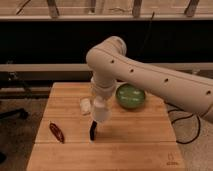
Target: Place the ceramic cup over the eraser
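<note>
The white ceramic cup (101, 113) hangs at the end of my arm, held in the gripper (100, 102), which is shut on it. The cup is well above the table, with its lower end right over the top of the eraser (93, 131). The eraser is a small black block standing on the wooden table (130, 135), a little left of the middle. The gripper itself is mostly hidden between the white wrist and the cup.
A pale whitish block (86, 105) lies just left of the cup. A green bowl (130, 96) sits to the right at the back. A dark red elongated object (56, 132) lies near the left edge. The arm comes in from the right.
</note>
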`<state>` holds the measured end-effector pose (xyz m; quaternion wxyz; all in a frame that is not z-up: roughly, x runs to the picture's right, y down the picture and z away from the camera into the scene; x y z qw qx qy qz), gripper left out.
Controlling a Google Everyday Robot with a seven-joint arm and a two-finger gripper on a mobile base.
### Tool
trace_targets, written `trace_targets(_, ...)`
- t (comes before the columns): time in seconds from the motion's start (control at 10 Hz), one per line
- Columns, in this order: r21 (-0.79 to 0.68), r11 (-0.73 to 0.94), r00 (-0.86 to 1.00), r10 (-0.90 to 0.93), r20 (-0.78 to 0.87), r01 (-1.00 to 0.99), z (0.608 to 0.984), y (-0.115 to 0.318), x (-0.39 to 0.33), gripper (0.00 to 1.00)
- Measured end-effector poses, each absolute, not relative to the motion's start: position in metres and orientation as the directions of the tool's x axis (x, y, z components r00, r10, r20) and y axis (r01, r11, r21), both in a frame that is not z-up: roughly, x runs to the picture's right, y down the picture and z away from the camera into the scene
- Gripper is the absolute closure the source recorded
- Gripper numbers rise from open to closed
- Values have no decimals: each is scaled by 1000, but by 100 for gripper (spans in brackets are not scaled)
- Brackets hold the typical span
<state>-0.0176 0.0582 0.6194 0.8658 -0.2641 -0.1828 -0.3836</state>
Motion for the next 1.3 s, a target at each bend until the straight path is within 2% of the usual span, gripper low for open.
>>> trace_targets(1.3,-282,490,549,-573,608,825,630,110,-52,99)
